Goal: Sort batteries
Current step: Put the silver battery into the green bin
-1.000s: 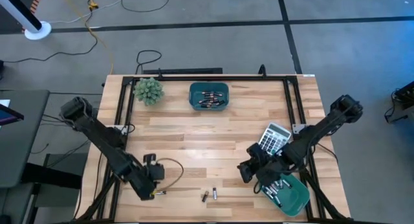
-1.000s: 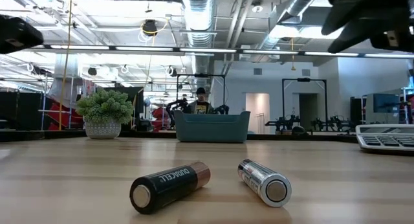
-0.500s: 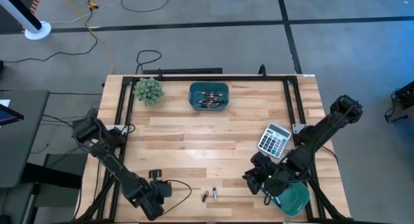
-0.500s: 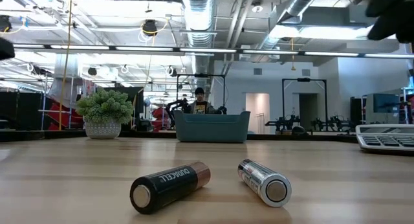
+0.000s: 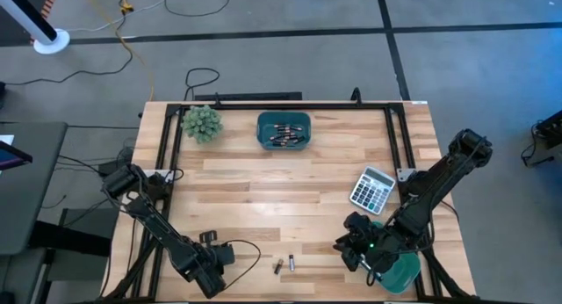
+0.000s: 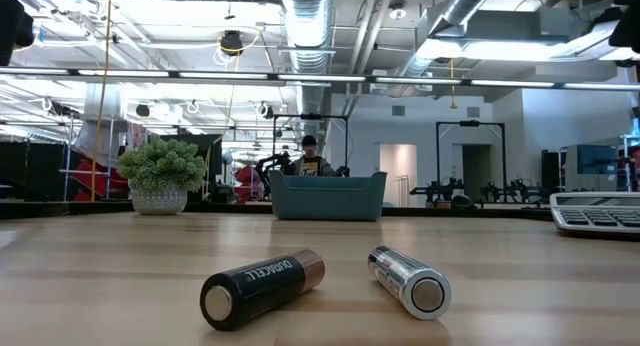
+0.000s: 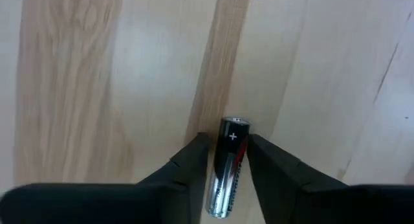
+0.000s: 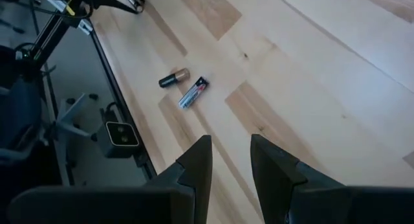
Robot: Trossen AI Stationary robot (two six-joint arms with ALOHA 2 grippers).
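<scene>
Left tool (image 7: 225, 160) sits low at the bench's (image 5: 263, 194) front-left edge, fingers closing on a battery (image 7: 226, 166); right tool (image 8: 228, 160) hangs released, empty.

Bright overhead light, soft shadows, blurred wrist foreground

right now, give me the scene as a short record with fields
left gripper: down at the table's front-left, fingers astride one battery lying on the wood
right gripper: above the front-right teal bin, fingers apart, nothing between them
loose batteries: dark one and silvery one, front centre
back bin: holds batteries
also there: calculator, plant
</scene>
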